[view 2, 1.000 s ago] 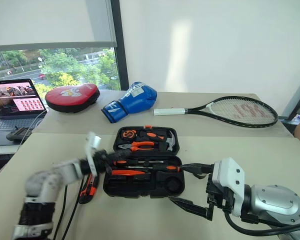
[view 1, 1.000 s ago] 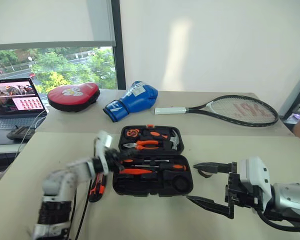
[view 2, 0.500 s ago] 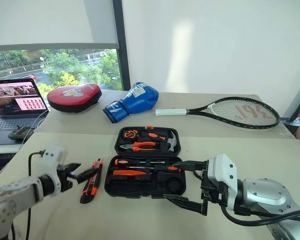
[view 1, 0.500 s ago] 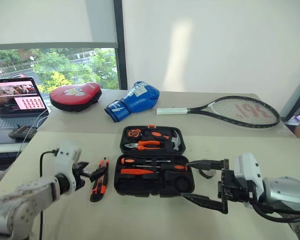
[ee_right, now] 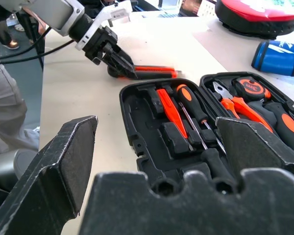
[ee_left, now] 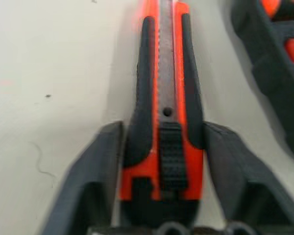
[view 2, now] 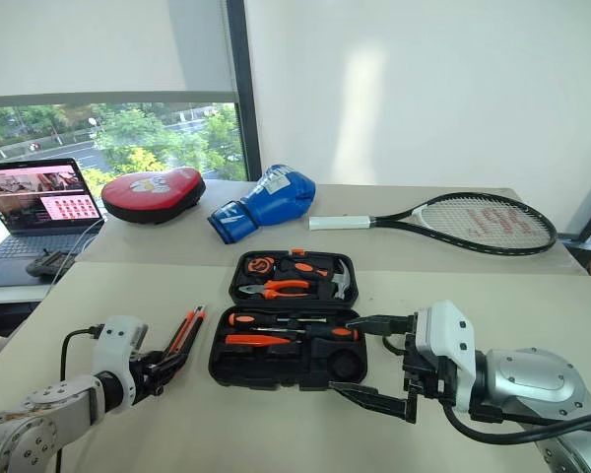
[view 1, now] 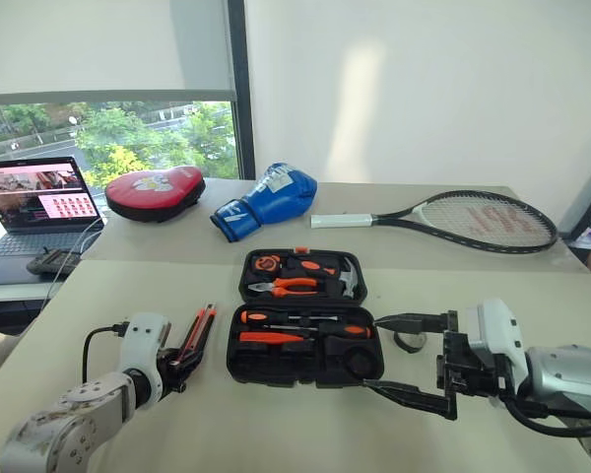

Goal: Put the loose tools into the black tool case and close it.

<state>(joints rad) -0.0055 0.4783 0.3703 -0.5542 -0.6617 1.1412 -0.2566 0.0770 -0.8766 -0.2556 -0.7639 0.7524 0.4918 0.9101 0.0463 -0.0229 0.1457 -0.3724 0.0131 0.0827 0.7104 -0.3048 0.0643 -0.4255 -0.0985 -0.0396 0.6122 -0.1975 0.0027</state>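
The black tool case lies open mid-table, with orange-handled screwdrivers in its slots and pliers in the lid. Left of it the black-and-orange utility knife lies on the table. My left gripper is at its near end. In the left wrist view the two fingers press the knife from both sides. A small dark tape roll lies just right of the case. My right gripper hovers wide open at the case's right end, holding nothing.
At the back are a laptop, a red pad, a blue boxing glove and a tennis racket. A dark device with a cable lies at the left edge.
My left gripper drew back from the case, came down to the knife's near end and closed around it. The right gripper stayed put, open.
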